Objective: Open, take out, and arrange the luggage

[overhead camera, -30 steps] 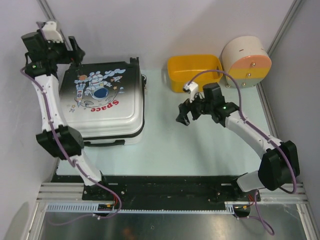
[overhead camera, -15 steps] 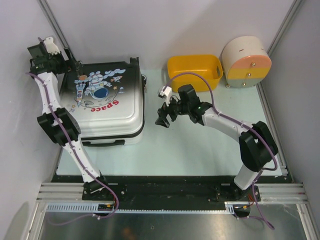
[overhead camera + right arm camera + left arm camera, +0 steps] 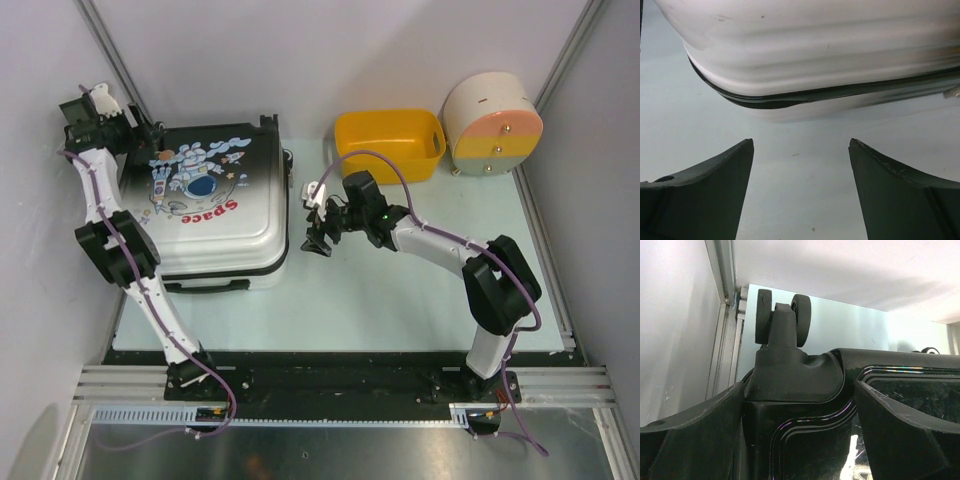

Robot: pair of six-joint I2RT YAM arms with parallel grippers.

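Black-to-white astronaut-printed luggage [image 3: 215,210] is laid flat, closed. The left gripper [image 3: 800,385] is spread around its wheel corner; the right gripper [image 3: 800,150] is spread beside it, empty.

Bright, even diffuse light; faint soft shadows; sheen on luggage [image 3: 805,45]; wrist views blurred up close.

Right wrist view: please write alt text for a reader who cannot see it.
The white edge of a hard-shell suitcase, with its dark seam, fills the top. Below it, the right gripper is open, its two dark fingers apart over the pale table, holding nothing, not touching the suitcase.
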